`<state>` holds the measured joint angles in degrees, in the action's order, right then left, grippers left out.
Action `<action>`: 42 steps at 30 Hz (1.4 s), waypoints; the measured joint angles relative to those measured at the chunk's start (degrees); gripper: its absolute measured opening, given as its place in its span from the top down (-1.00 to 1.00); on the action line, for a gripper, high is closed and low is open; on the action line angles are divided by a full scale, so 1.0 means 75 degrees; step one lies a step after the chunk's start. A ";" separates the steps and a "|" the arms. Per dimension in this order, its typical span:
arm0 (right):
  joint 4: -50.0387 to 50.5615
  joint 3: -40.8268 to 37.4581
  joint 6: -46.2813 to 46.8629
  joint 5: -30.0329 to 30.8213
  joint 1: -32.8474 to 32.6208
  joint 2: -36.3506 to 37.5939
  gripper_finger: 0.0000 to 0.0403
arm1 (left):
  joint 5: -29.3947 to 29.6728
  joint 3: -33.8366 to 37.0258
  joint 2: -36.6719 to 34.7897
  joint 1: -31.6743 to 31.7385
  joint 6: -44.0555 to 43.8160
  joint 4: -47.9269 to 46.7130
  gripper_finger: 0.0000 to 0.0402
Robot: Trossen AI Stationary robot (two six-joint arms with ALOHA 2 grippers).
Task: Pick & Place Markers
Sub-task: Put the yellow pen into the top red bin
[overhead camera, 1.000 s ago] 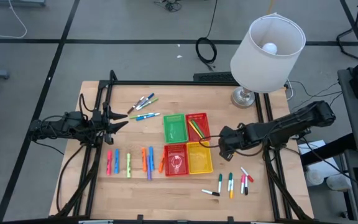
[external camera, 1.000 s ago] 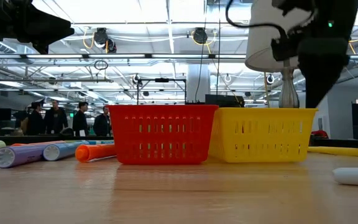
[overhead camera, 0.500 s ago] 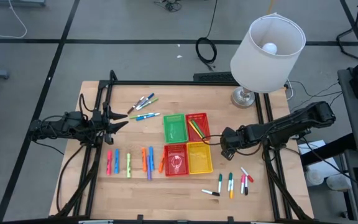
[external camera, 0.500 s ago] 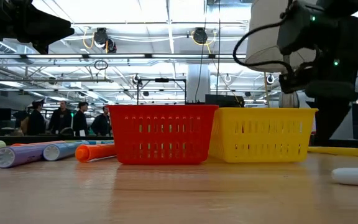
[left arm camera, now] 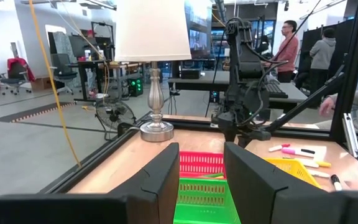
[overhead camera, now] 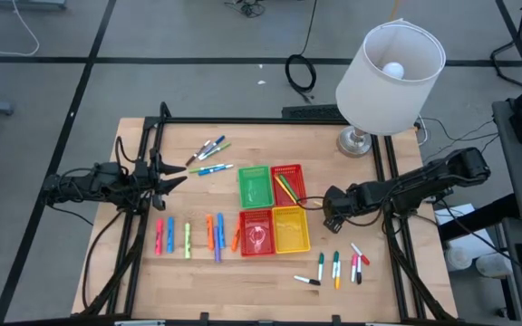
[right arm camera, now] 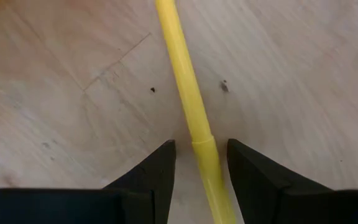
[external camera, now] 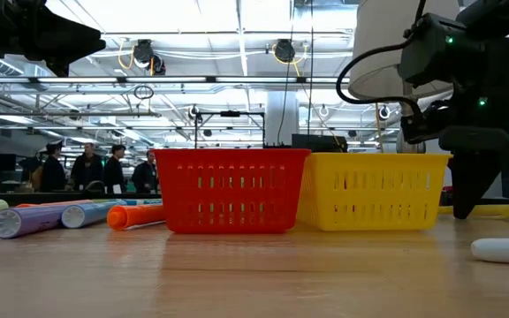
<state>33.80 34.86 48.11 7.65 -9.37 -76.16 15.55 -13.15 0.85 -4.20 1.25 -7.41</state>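
A yellow marker point(right arm camera: 185, 93) lies flat on the wooden table just right of the yellow basket point(overhead camera: 290, 229); it also shows in the low view point(external camera: 489, 213). My right gripper point(right arm camera: 201, 149) points steeply down over it and is open. One finger stands on either side of the marker near its cap joint, and a gap shows on both sides. More markers lie in a row at the near left point(overhead camera: 188, 237), at the far left point(overhead camera: 208, 152) and at the near right point(overhead camera: 338, 267). My left gripper point(overhead camera: 178, 172) waits open at the table's left, pointing level.
Four small baskets stand together mid-table: green point(overhead camera: 254, 186), red with markers point(overhead camera: 288, 184), red point(overhead camera: 257, 232) and the yellow one. A lamp with a white shade point(overhead camera: 388, 72) stands at the far right. People stand in the room beyond the table.
My right gripper has come down toward the table beside the yellow basket and shifted slightly toward the table's right edge. Its fingers now reach to table height around the yellow marker. The marker has stayed where it was.
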 joint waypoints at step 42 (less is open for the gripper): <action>-0.0163 -0.0036 -0.0733 -0.0022 -0.0012 -0.0015 0.82 | -0.0012 0.0000 0.0001 0.0000 0.0001 -0.0002 0.33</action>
<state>32.58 34.59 42.61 7.49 -9.45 -76.27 15.46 -13.15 0.86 -4.20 1.26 -7.42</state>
